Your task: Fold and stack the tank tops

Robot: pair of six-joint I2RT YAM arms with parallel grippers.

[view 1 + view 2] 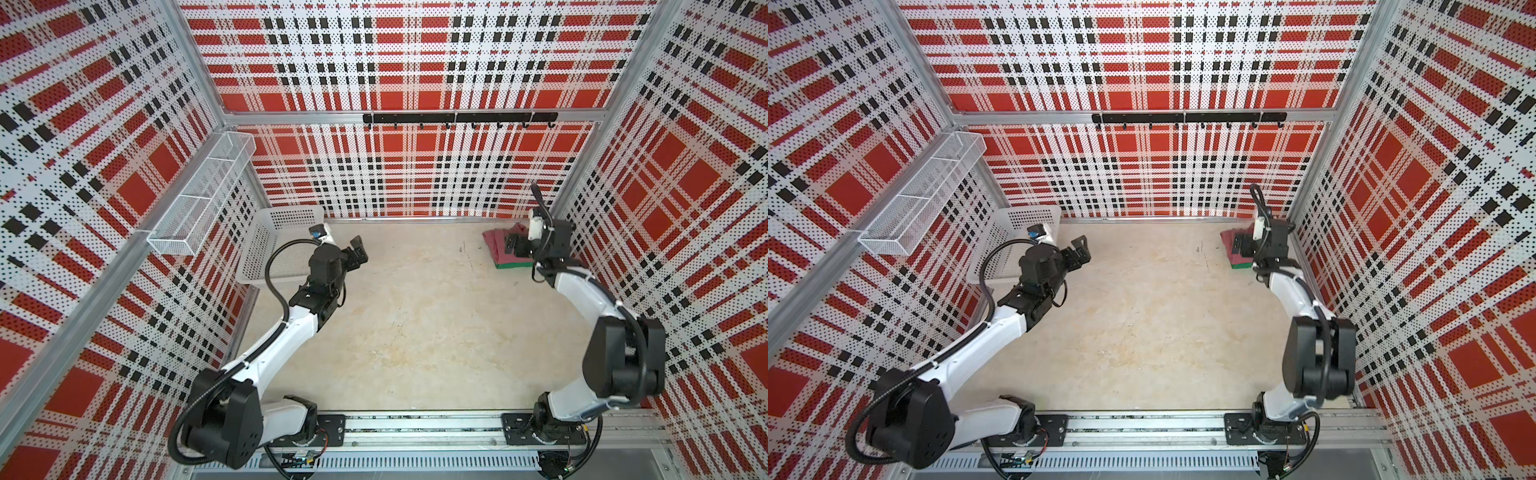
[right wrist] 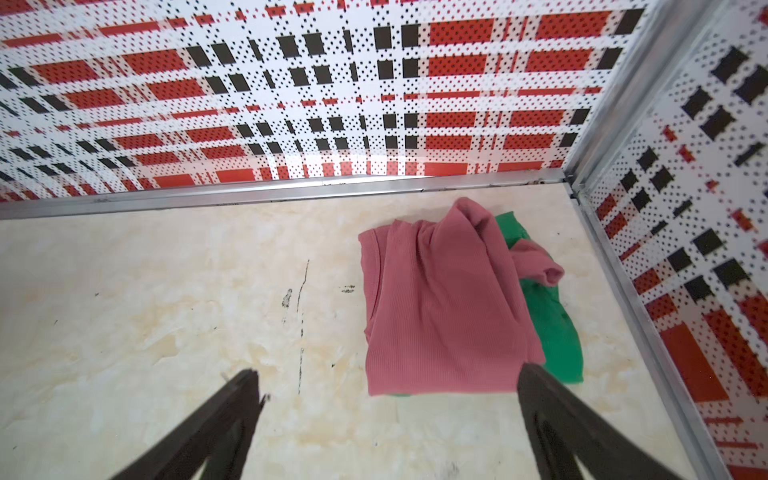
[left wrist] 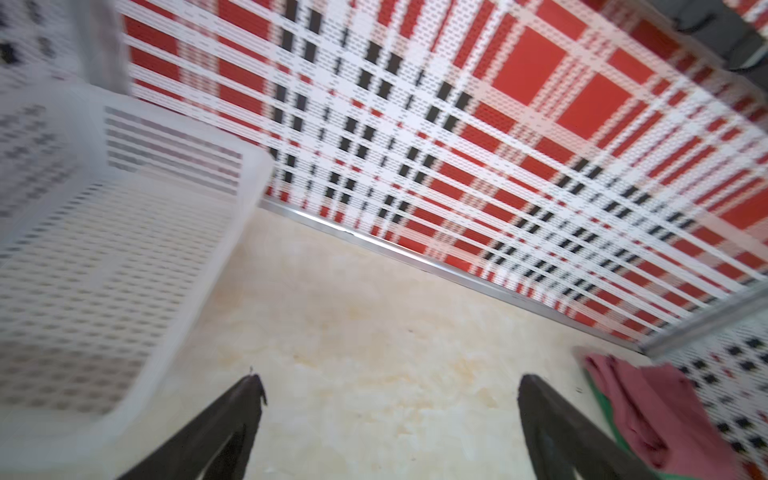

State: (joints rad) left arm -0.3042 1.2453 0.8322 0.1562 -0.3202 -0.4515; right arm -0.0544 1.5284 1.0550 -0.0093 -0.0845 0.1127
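Stacked! The dusty-pink cloth tank top point(image 2: 440, 307) lies folded on the bright green cloth tank top point(image 2: 552, 328) in the far right corner of the tabletop point(image 2: 166, 311), long axis toward the back wall. It's just ahead of the right fingers point(image 2: 552, 407), wide open and empty, wrist pitched down. The left fingers point(image 3: 232, 415), also wide and empty, hover well away by the white perforated plastic basket point(image 3: 104, 249).

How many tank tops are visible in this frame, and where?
2. The pink tank top lies on top of the green tank top, both in the table's far right corner, by the open right pincer. No others show.
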